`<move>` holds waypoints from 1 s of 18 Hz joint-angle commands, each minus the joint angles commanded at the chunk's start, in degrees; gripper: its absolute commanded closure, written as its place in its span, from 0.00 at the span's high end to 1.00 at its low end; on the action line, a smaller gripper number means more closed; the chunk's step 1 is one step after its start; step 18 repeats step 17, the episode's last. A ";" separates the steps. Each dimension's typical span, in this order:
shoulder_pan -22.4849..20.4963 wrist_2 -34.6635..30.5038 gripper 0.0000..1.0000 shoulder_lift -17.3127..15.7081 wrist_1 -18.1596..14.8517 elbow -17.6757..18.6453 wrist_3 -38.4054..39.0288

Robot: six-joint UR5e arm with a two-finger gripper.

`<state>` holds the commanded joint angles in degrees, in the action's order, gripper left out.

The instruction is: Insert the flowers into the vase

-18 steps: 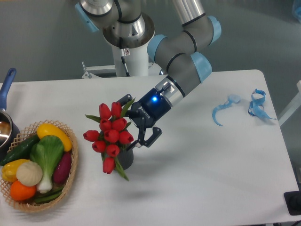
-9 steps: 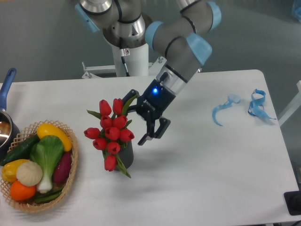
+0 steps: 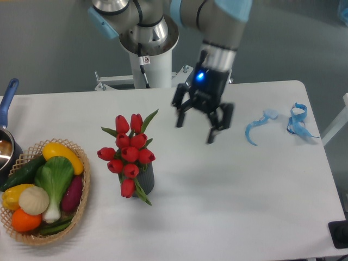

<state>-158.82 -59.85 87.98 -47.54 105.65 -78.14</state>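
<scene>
**A:** Look at your gripper (image 3: 197, 126). The jaws are spread wide and hold nothing. They hang above the counter (image 3: 244, 190), and the flowers (image 3: 128, 154) are well off to one side of the jaws, lower down.

**B:** So are the flowers in?

**A:** I think so. The stems go down into the vase (image 3: 145, 181), and nothing touches them. The best thing you can do now is lift the jaws straight up and away. Don't swing back toward the flowers. The bunch is wider than the vase, so a bump could tip it.

**B:** What do they look like?

**A:** Red tulips in a tight bunch, with green leaves poking out. One tulip droops low over the front. The vase is short, dark grey, and mostly hidden behind them.
</scene>
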 joint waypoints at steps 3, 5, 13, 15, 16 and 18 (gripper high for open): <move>-0.70 -4.64 1.00 -1.67 -1.85 -1.06 -2.01; -1.23 -7.55 1.00 -2.64 -2.64 -1.23 -7.44; -4.92 -21.01 1.00 -7.21 -12.40 0.26 -28.47; -5.36 -21.01 1.00 -7.65 -12.23 0.61 -28.74; -5.45 -20.92 1.00 -7.91 -12.14 1.05 -28.74; -5.45 -20.75 1.00 -7.92 -11.97 1.31 -28.74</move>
